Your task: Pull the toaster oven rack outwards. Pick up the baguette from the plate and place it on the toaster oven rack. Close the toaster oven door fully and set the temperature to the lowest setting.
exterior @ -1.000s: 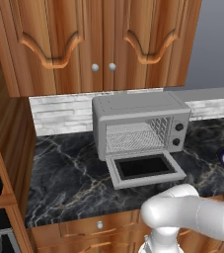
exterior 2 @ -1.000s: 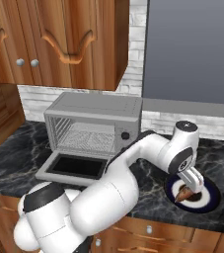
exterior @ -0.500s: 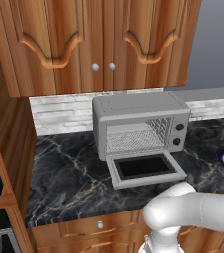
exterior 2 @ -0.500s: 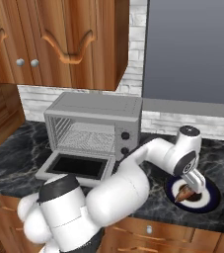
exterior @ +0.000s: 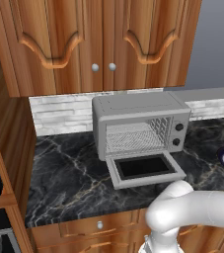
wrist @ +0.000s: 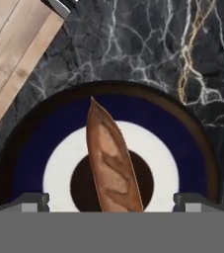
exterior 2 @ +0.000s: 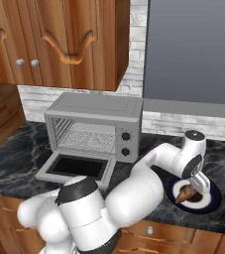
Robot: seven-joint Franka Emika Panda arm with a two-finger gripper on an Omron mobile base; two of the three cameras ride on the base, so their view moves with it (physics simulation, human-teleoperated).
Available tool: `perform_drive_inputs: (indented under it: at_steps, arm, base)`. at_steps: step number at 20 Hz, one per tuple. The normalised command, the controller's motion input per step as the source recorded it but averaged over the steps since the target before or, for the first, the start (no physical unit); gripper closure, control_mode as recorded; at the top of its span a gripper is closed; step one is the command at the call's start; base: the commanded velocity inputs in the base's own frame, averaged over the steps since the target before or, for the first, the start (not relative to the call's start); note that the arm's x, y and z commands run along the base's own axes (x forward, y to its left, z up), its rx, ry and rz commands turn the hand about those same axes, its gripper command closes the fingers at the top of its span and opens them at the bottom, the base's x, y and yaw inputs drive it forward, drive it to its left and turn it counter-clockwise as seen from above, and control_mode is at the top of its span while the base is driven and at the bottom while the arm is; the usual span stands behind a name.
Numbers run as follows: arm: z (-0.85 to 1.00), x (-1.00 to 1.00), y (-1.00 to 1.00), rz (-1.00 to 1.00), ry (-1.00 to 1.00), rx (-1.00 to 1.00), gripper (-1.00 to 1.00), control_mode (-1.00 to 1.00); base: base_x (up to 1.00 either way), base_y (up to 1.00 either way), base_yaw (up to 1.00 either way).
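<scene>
Dark marble desk (exterior: 69, 173) | wooden cabinets (exterior: 98, 44) upper frame | tool (wrist: 111, 202) spread wide, empty, straddling baguette (wrist: 111, 163) on plate (wrist: 182, 143)

We saw the door (exterior 2: 76, 167) lying open flat on the counter (exterior 2: 15, 154), so the oven (exterior 2: 95, 124) mouth was free in front. Over the plate (wrist: 182, 143) only the baguette (wrist: 111, 163) stood between our wide fingers (wrist: 32, 201); on the marble near it lay a wooden board.

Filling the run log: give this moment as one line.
phase: reach for baguette | gripper: open, fingers astride loaf | baguette: on plate | oven door: open
</scene>
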Motion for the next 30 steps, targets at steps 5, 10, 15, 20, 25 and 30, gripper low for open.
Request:
perform_drive_inputs:
  at_steps: [5, 10, 15, 20, 25, 30]
  arm:
    - [-0.29, 0.23, -0.2, 0.0, 0.02, 0.0, -1.0, -1.0]
    - [-0.32, 0.17, -0.09, 0.0, 0.01, 0.0, -1.0, -1.0]
    - [-0.41, 0.07, -0.03, 0.0, 0.02, 0.0, -1.0, -1.0]
    - [-0.45, 0.08, -0.07, 0.0, 0.03, 0.0, -1.0, -1.0]
    - [-0.47, 0.08, -0.03, 0.0, 0.02, -0.01, -1.0, -1.0]
    - [-0.39, 0.03, -0.06, 0.0, 0.0, 0.0, 1.0, -1.0]
  base:
    - [0.0, 0.0, 0.0]
    - [0.0, 0.0, 0.0]
    - [0.0, 0.0, 0.0]
    - [0.0, 0.0, 0.0]
    - [0.0, 0.0, 0.0]
    - [0.0, 0.0, 0.0]
